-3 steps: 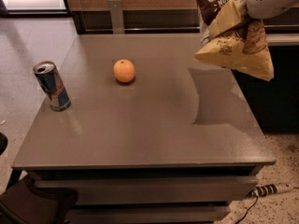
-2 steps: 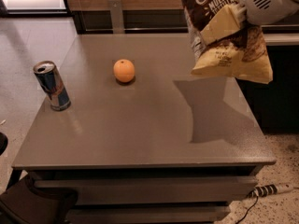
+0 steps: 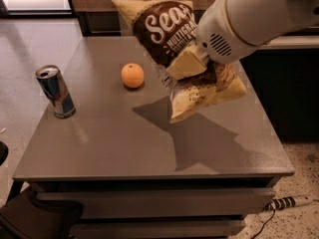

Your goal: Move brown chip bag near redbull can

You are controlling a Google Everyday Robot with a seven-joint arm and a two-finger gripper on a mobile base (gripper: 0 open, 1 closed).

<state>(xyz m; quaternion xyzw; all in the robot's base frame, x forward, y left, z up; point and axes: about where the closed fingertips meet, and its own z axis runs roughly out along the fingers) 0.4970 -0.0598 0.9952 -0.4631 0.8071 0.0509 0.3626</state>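
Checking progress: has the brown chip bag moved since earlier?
Yes. Held in the hand above the table, the brown chip bag shifted left, toward the orange.

brown chip bag (image 3: 164, 29): crinkly; dark brown centre, white script, pale yellow edges; tilted; held in the air above the table (image 3: 124, 143), right of centre
redbull can (image 3: 56, 92): slim, blue and silver; upright on the table's left side
gripper (image 3: 188, 63): clamped on the bag's middle, above the table

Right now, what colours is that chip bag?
Chip bag: brown centre, white lettering, yellow edges, held by the gripper above the table. Camera view.
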